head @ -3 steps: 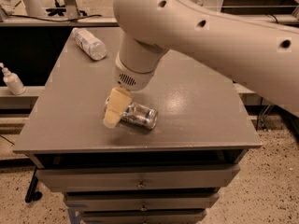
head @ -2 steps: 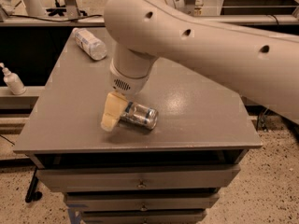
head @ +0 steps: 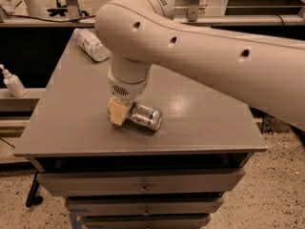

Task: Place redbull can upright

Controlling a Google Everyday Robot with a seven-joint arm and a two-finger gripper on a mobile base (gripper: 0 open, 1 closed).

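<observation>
The redbull can (head: 146, 118) lies on its side near the front middle of the grey table (head: 66, 123). It is silver with blue patches, and its long axis runs left to right. My gripper (head: 119, 113) hangs from the big cream arm and is down at the can's left end, touching or nearly touching it. The wrist hides the part of the can under it.
A clear plastic bottle (head: 90, 44) with a white-blue label lies at the table's back left. A white pump bottle (head: 13, 82) stands on a low ledge to the left. Drawers (head: 143, 187) sit under the tabletop. The arm spans the right half of the view.
The arm has swung lower and to the left, and the gripper has come closer onto the can's left end. The can still lies in the same place.
</observation>
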